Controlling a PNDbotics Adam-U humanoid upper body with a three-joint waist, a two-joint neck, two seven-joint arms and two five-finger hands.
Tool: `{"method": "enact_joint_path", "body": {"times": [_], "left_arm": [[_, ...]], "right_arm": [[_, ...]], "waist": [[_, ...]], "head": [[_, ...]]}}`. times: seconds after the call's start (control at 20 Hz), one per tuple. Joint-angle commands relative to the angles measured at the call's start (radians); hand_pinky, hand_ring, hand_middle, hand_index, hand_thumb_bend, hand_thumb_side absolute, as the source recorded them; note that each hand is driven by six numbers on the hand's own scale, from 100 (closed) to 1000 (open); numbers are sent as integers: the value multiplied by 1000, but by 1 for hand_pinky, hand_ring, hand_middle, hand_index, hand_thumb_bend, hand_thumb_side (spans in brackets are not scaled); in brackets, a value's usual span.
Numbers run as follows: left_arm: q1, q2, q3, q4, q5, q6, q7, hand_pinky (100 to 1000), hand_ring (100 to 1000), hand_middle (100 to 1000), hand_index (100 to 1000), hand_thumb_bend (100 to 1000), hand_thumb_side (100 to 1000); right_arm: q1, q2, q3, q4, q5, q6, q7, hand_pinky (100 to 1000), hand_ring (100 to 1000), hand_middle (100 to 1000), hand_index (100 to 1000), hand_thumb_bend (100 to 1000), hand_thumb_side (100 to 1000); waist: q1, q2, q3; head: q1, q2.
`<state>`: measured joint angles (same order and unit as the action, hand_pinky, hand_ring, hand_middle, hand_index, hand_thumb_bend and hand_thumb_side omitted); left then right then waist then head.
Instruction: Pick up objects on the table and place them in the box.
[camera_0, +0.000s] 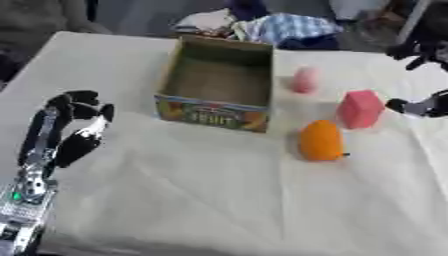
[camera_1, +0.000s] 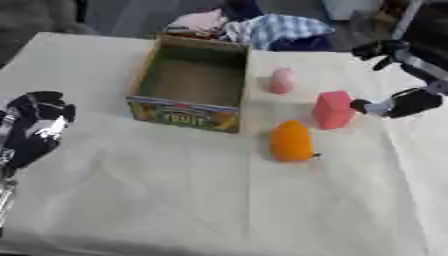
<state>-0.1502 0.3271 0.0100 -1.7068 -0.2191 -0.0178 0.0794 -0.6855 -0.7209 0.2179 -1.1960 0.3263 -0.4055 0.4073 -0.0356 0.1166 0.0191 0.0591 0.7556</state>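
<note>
Left eye view, read from the near edge outward. At about 8 o'clock your left hand (camera_0: 74, 127) hovers idle above the white table (camera_0: 201, 200), its fingers curled at the tips and holding nothing. Past centre, at about 3 o'clock, lies the orange fruit (camera_0: 321, 141), on its own and nothing touching it. Just beyond it, at 2 o'clock, stands the pink block (camera_0: 360, 108), upright. Your right hand (camera_1: 398, 102) comes in from the 3 o'clock edge, best seen in the right eye view: one fingertip sits at the block's right face, touching or nearly so, while other fingers are raised well above and behind. The hand is spread and grips nothing. At 12 o'clock sits the cardboard box (camera_0: 219, 107), open-topped, with nothing visible in it; just to its right lies a small pale pink object (camera_0: 304, 80).

Likely hazard: with contact on one side only, a further push would probably tip or slide the block toward the fruit rather than capture it. Bring the opposing fingers round its left face before you close. The fruit is rounded and may roll if nudged.
</note>
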Motion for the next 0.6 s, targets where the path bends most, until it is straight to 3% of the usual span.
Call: {"method": "enact_joint_path", "body": {"times": [0.05, 0.6], "left_arm": [[-8, 29, -2, -12, 4, -2, -5, 692, 623, 608, 737, 356, 455], [-10, 32, -9, -10, 4, -4, -16, 692, 623, 609, 737, 355, 456]], "right_arm": [[-40, -12, 0, 41, 25, -14, 25, 765, 890, 871, 946, 445, 283], [-135, 55, -14, 267, 190, -84, 56, 780, 903, 883, 950, 480, 291]], "waist": [[-1, -15, 2], [0, -15, 17]], "head": [[-1, 3], [-8, 8]]}}
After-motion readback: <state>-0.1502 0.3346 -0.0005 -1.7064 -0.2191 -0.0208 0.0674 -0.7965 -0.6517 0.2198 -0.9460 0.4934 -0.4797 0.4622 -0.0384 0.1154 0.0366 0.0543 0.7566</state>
